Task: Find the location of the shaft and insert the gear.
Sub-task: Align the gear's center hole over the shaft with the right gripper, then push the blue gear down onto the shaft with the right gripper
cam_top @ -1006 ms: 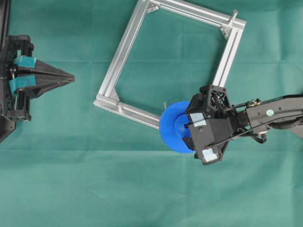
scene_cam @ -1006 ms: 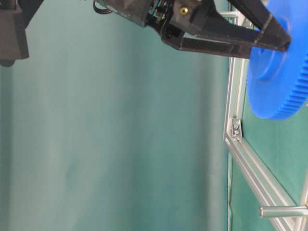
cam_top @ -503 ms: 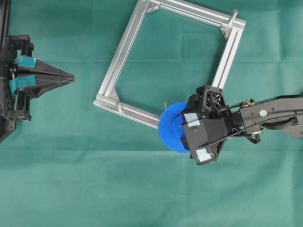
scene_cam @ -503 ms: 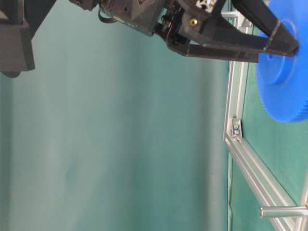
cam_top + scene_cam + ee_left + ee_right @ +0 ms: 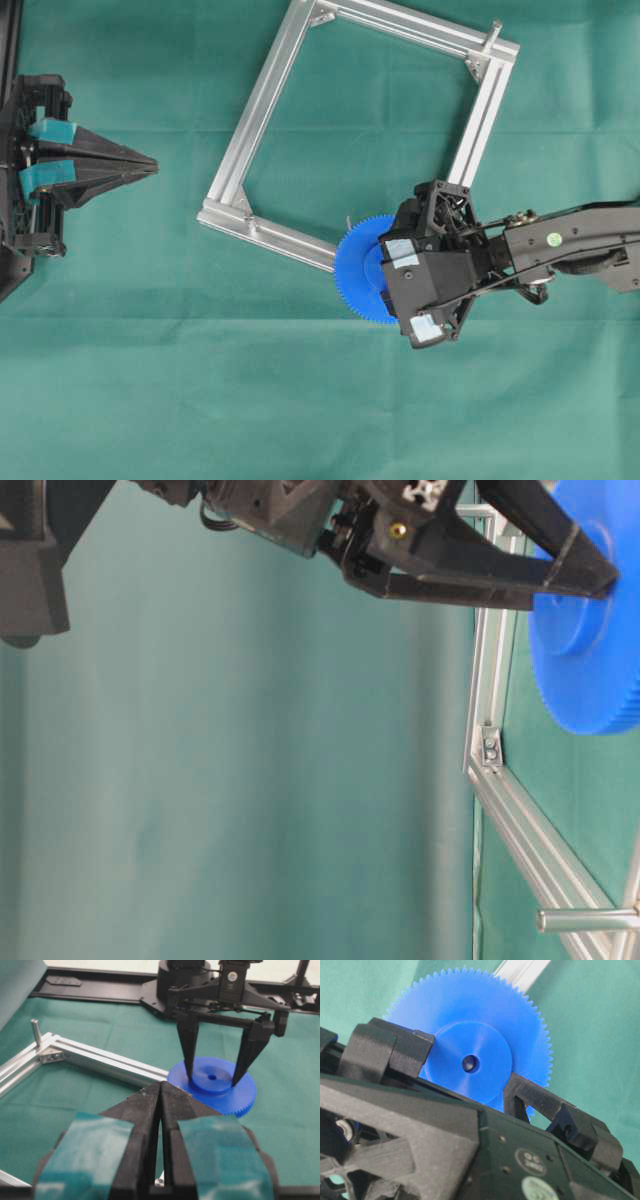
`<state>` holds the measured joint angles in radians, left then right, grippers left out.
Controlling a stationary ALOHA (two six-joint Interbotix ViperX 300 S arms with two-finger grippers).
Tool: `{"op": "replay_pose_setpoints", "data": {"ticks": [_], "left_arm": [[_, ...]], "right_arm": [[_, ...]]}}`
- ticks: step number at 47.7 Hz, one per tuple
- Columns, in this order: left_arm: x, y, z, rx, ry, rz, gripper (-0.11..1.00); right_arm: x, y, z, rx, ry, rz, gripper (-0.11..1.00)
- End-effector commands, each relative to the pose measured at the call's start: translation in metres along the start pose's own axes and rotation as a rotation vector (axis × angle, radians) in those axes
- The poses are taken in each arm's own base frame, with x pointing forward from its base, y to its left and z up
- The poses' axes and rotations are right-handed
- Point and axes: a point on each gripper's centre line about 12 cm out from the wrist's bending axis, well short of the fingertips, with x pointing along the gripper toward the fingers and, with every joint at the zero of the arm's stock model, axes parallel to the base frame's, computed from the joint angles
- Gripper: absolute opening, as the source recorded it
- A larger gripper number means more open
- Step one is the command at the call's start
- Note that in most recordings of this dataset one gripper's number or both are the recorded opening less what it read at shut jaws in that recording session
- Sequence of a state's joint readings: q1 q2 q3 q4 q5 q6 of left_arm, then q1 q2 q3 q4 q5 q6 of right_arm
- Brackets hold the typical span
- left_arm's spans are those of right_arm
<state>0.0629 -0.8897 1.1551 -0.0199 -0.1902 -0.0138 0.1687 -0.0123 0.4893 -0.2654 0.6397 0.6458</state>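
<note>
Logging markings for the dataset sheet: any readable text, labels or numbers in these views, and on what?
"QC": round sticker on the right gripper housing, right wrist view; the smaller line under it is too blurred to read.
Second round green sticker below it: cut off, unreadable.
Green dot sticker on the right forearm, overhead view: too small to read.
Nothing else legible.

Blue gear [image 5: 470, 1025] hub clamped between black jaws; centre hole visible; aluminium frame [image 5: 522, 972] behind; green cloth [image 5: 590, 1035].
</note>
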Motion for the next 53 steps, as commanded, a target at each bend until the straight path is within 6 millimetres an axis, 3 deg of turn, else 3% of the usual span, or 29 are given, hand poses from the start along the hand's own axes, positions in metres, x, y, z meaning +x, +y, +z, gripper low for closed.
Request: {"op": "replay_pose_setpoints", "data": {"ticks": [1, 25, 53], "left_arm": [[0.002, -0.001, 0.011, -0.002, -0.028, -0.002, 0.00], [0.002, -0.002, 0.011, -0.001, -0.024, -0.008, 0.00], [0.002, -0.003, 0.011, 0.001, -0.024, -0.012, 0.00]], "right_arm": [[-0.012, -0.003, 0.017, 0.022, -0.047, 0.008, 0.68], [-0.009, -0.004, 0.013, 0.021, -0.037, 0.004, 0.68], [0.014, -0.003, 0.005, 0.013, 0.001, -0.004, 0.68]]}}
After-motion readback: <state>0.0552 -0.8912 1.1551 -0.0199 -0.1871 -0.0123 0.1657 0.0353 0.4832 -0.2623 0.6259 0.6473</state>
